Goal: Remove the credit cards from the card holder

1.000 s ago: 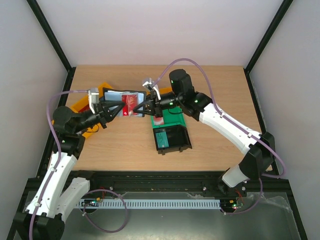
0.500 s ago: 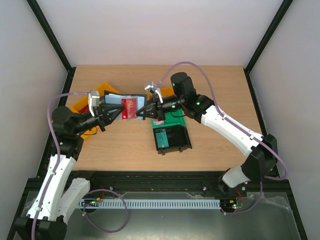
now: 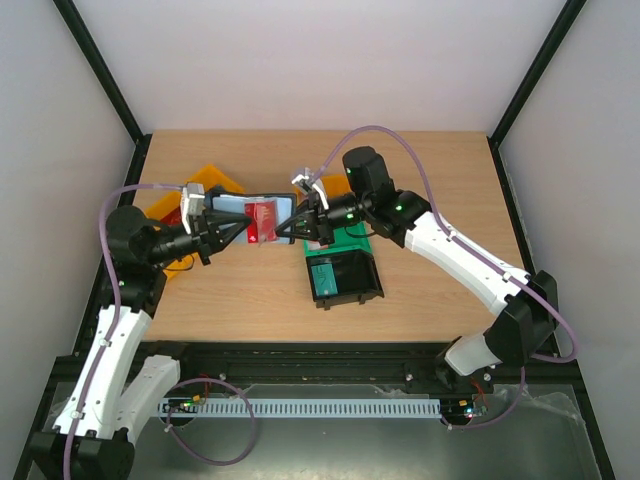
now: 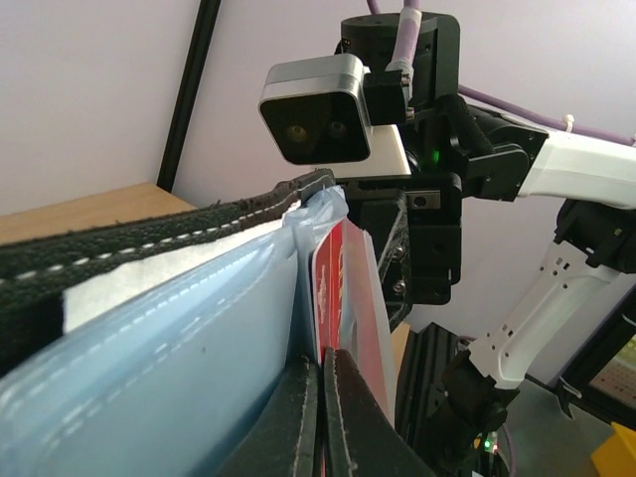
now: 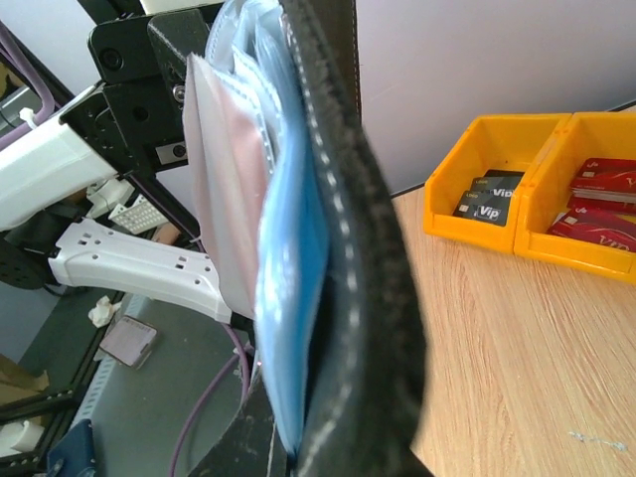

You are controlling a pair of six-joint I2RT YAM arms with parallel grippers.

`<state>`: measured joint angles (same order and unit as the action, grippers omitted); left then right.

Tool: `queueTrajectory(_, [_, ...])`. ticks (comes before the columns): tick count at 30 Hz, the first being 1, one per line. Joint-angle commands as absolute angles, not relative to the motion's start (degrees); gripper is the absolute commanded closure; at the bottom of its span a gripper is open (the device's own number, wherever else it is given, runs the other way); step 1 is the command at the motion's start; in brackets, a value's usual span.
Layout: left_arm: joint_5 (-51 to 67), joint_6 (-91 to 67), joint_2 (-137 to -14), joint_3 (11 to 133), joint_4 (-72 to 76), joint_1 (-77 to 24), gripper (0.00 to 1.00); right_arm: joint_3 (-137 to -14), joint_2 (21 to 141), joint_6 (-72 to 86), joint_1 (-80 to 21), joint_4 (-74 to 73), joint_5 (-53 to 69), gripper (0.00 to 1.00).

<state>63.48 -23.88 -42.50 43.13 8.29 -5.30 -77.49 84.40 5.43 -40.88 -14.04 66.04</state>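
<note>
The card holder, a black wallet with blue-grey lining, is held up on edge above the table between both grippers. My right gripper is shut on its edge; in the right wrist view the black cover and blue lining fill the middle of the frame. My left gripper is shut on a red credit card. In the left wrist view the fingers pinch the red card, which stands next to a pale card and the lining.
Yellow bins stand behind the wallet; in the right wrist view one holds black cards and one red cards. A black bin with a teal card and a green bin lie under the right arm.
Both grippers and the wallet have shifted slightly. The red card now sits lower and nearer.
</note>
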Motion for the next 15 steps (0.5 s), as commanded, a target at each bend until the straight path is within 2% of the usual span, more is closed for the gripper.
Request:
queueTrajectory(1, [65.31, -21.36, -42.43, 44.91, 5.99, -3.87, 0.98, -77.58, 81.76, 3.32, -38.38, -15.83, 65.94, 0.98])
queueTrajectory(9, [64.08, -24.47, -42.21, 42.3, 10.07, -6.03, 0.98, -76.76, 82.56, 8.97, -38.56, -11.0, 65.65, 0.98])
queueTrajectory(15, [62.19, -28.09, -42.41, 40.39, 14.76, -7.45, 0.9, -77.29, 83.5, 9.82, -39.58, -9.34, 65.79, 0.98])
